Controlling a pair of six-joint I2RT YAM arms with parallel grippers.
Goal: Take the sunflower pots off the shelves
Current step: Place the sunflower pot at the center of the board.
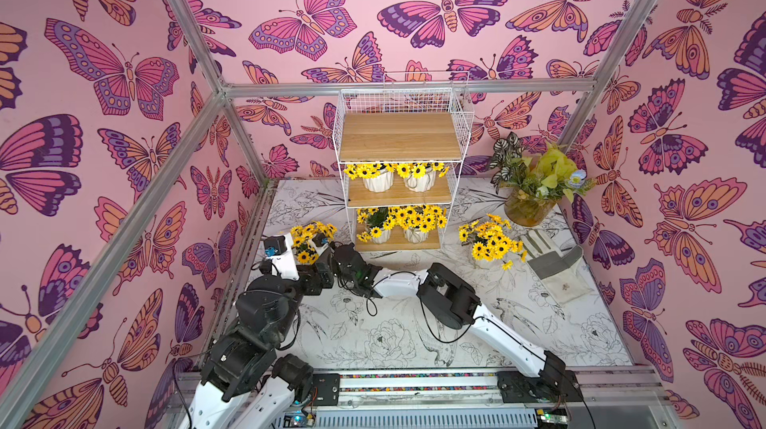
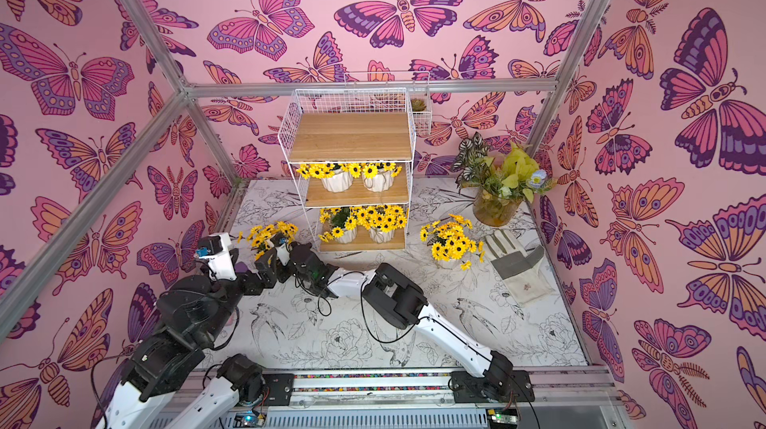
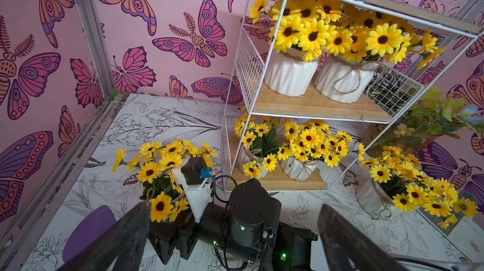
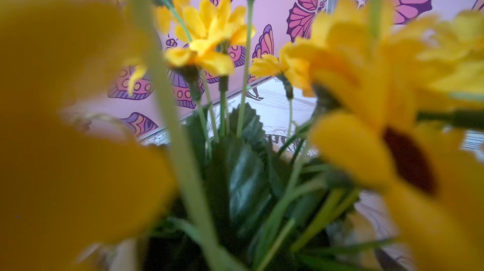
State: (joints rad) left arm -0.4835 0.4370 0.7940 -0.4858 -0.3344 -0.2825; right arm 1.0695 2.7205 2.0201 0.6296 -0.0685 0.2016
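Top views: the shelves [image 1: 400, 136] hold four sunflower pots, a middle-tier pair [image 1: 378, 183] and a bottom-tier pair [image 1: 414, 235]. Top board is bare. Two are off. The right pot [image 1: 491, 240] stands on the table [image 1: 373, 344] right of the shelves, near a glove [image 1: 551, 259]. The left pot [image 1: 309, 236] is near the shelves' lower-left corner, with the right gripper [image 1: 316, 267] at it. Blooms hide the jaws, so I can't tell if it's clamped or free, or if that pot is down.

Left wrist: left gripper [image 3: 233, 220] is spread wide with nothing in it, close behind the right arm's wrist [image 3: 248, 204]. The left pot's body is hidden; only its twine [image 3: 149, 193] shows.

Right wrist: lens is buried in stems [image 4: 243, 73] and leaves. No jaws or pot rim visible.

Risks:
- Backing out blind could snag stems or twine and tip the pot.
- Arms are close, so a clash is likely if left reaches for the bottom tier now.
- Blooms under the low boards may catch wire and drag the shelves.
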